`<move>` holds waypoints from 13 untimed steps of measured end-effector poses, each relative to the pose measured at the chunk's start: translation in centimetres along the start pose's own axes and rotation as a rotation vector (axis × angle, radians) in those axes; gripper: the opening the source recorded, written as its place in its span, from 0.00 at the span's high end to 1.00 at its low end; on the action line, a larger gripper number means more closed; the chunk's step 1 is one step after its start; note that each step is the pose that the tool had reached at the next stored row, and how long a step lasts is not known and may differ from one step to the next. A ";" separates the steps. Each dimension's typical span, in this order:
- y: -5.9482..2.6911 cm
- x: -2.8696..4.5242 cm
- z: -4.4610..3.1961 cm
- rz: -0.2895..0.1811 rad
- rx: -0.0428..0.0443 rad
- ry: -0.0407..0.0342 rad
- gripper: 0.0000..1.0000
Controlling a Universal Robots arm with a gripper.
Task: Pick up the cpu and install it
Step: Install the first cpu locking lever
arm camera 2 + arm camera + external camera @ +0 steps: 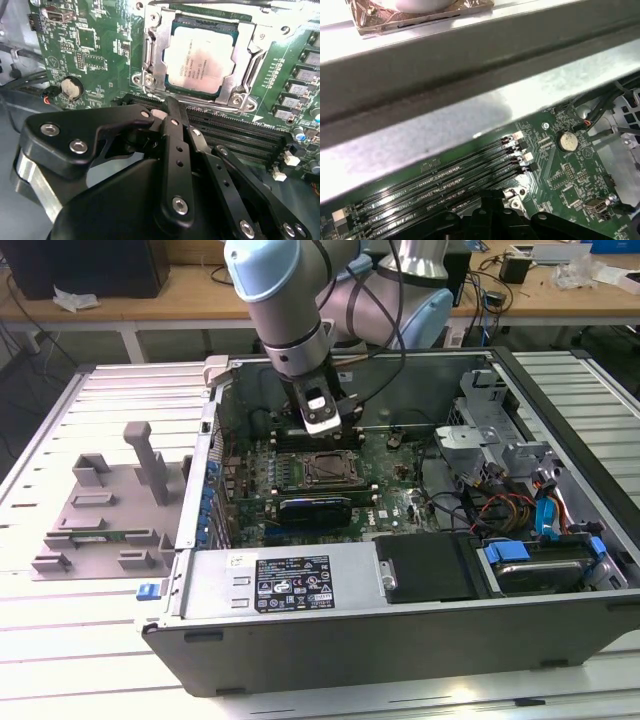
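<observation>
In the exterior view we see an open computer case (pixel 420 640) lying on a slatted white table (pixel 60 640). The arm (pixel 290 310) reaches down into it, with the gripper (pixel 322 428) low over the green motherboard (pixel 385 455), just above the socket (pixel 328 471). A black graphics card (pixel 314 508) sits in front of the socket, and a black sticker (pixel 292 583) on the grey power supply carries print too small for us to make out. Grey plastic tray blocks (pixel 105 505) lie on the table toward the exterior view's left.

In the second wrist view the cpu (pixel 200 60) lies flat inside its metal socket frame (pixel 239 95), silver top up — faint lines of writing cross it, not legible to us. The gripper's black fingers (pixel 172 112) meet at a narrow tip just short of the frame, closed together and holding nothing. A round coin battery (pixel 71 88) sits on the board nearby.

In the first wrist view we see long memory slots (pixel 435 187), the same coin battery (pixel 567 141), and the case's metal edge (pixel 470 75) crossing above.
</observation>
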State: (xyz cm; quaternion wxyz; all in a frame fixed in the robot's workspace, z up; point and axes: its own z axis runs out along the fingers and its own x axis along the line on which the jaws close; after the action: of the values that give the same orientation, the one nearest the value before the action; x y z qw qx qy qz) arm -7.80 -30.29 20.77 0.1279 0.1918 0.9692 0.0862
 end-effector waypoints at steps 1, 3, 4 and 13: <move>0.01 -0.01 -0.07 -0.002 0.0066 -0.0025 0.89; 0.03 -0.03 -0.16 -0.010 0.0310 -0.0120 0.89; 0.04 -0.04 -0.17 -0.017 0.0572 -0.0220 0.89; 0.04 -0.04 -0.18 -0.041 0.1404 -0.0504 0.89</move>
State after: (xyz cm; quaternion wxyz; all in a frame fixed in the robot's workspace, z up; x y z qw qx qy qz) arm -7.80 -30.29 20.95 0.1403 0.1824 0.9731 0.0105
